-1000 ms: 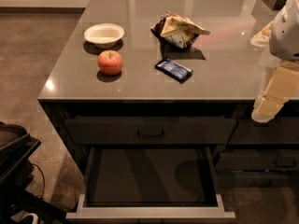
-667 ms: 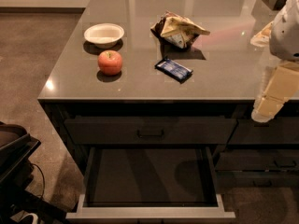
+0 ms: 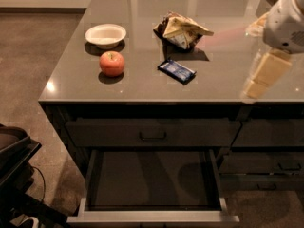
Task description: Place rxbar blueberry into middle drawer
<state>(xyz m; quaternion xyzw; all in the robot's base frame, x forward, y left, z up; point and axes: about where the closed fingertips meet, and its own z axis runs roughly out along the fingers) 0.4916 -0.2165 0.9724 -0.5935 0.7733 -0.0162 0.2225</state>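
Note:
The rxbar blueberry, a flat dark-blue bar, lies on the grey countertop near its front edge, right of the apple. The middle drawer is pulled out below the counter; its dark floor shows nothing in it. My gripper hangs from the white arm at the right edge of the view, over the counter's right part, well to the right of the bar and apart from it. It holds nothing that I can see.
A red apple and a white bowl sit at the counter's left. A crumpled tan-and-brown snack bag lies behind the bar. The top drawer is closed. Dark equipment stands on the floor at left.
My gripper has moved a little left, farther over the countertop. The bar, the apple, the bowl, the bag and the drawer have not moved.

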